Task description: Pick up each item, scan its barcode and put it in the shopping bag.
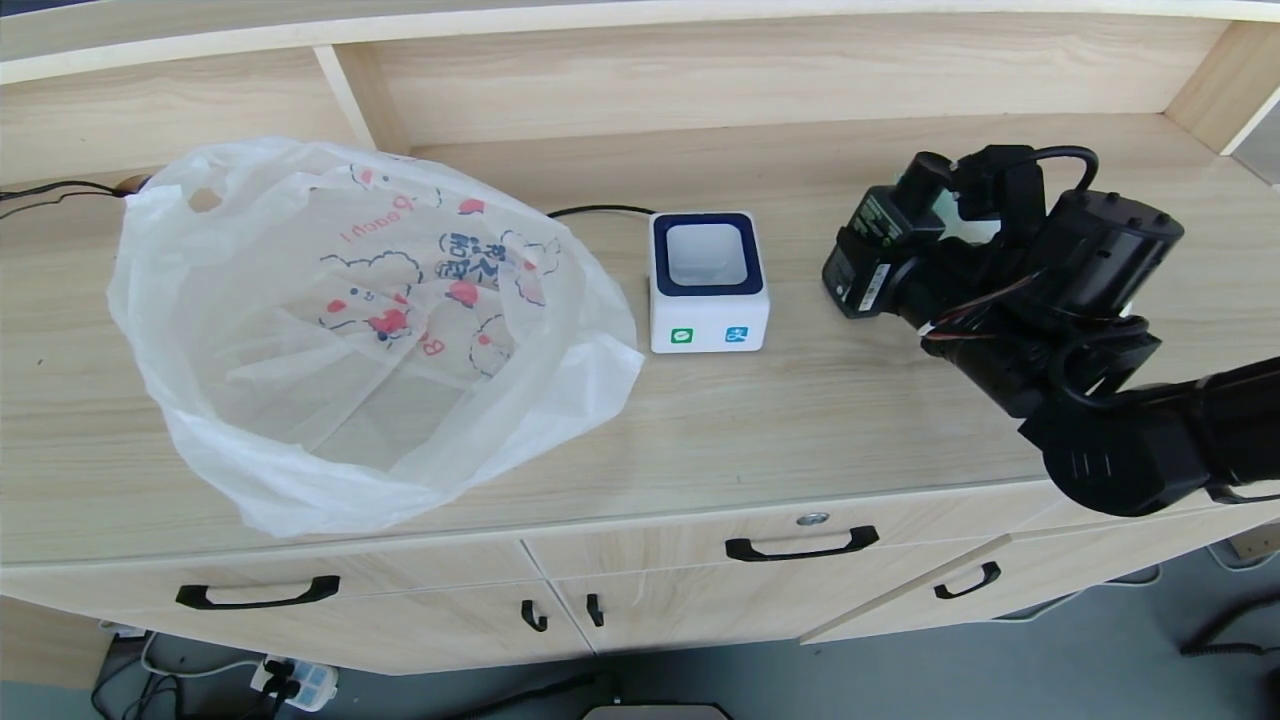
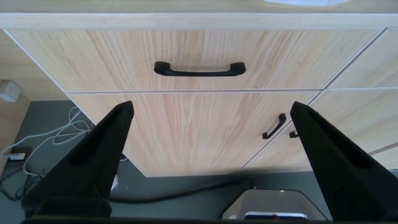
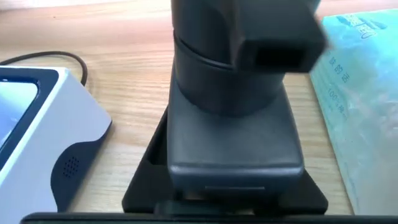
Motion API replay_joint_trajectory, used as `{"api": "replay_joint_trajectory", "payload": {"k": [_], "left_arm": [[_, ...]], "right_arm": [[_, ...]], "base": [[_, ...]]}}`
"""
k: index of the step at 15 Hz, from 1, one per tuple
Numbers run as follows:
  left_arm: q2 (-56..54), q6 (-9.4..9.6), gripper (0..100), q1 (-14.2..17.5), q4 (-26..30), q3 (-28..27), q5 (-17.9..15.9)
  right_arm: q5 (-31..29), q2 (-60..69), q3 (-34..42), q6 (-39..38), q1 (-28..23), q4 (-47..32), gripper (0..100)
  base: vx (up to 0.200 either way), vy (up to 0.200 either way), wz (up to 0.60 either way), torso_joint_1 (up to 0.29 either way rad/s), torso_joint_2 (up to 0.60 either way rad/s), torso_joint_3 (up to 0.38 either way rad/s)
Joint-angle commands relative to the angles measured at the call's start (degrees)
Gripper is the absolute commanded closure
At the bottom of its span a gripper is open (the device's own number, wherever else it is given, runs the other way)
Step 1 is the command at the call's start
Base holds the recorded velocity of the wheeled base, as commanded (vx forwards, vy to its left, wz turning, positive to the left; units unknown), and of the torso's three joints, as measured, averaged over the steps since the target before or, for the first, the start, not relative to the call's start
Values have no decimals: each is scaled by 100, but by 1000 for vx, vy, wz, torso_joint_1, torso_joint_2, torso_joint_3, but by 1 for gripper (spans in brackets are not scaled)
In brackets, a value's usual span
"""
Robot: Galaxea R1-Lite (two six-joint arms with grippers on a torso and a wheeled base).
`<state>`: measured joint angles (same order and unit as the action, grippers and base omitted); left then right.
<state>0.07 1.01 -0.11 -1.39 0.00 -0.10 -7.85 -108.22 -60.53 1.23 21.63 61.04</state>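
A white, see-through shopping bag (image 1: 350, 330) with cartoon prints lies open on the left of the wooden counter (image 1: 800, 430). The white and blue barcode scanner (image 1: 708, 285) stands in the middle, its window facing up. My right gripper (image 1: 880, 255) hovers low over the counter to the right of the scanner. A pale green packet (image 1: 968, 228) lies beneath the arm. In the right wrist view the packet (image 3: 360, 93) lies beside the black gripper (image 3: 233, 143), with the scanner (image 3: 37, 137) on the other side. My left gripper (image 2: 211, 112) hangs open and empty in front of the cabinet drawers.
A raised wooden ledge (image 1: 700, 70) runs along the back of the counter. The scanner's black cable (image 1: 590, 210) leads behind the bag. Drawers with black handles (image 2: 199, 68) sit under the counter. Bare countertop stretches in front of the scanner.
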Motion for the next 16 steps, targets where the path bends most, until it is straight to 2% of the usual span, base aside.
{"api": "replay_joint_trajectory", "payload": {"k": [1,6,10,11,13,15,16], "left_arm": [[1,4,0,2,-2,0,1],[1,4,0,2,-2,0,1],[1,4,0,2,7,0,1],[1,4,0,2,7,0,1],[1,13,0,2,25,0,1],[1,31,0,2,25,0,1],[1,31,0,2,25,0,-8]], "right_arm": [[-15,-15,41,26,35,154,100],[-15,64,85,61,96,216,100],[-59,1039,806,44,878,295,100],[-287,1294,955,53,1054,286,100],[-1078,1716,1016,-114,1845,233,100],[-1236,1927,1192,-167,2636,198,100],[-1245,1962,1263,-185,2777,198,100]], "base": [[0,0,0,0,0,0],[0,0,0,0,0,0],[0,0,0,0,0,0],[0,0,0,0,0,0],[0,0,0,0,0,0],[0,0,0,0,0,0],[0,0,0,0,0,0]]}}
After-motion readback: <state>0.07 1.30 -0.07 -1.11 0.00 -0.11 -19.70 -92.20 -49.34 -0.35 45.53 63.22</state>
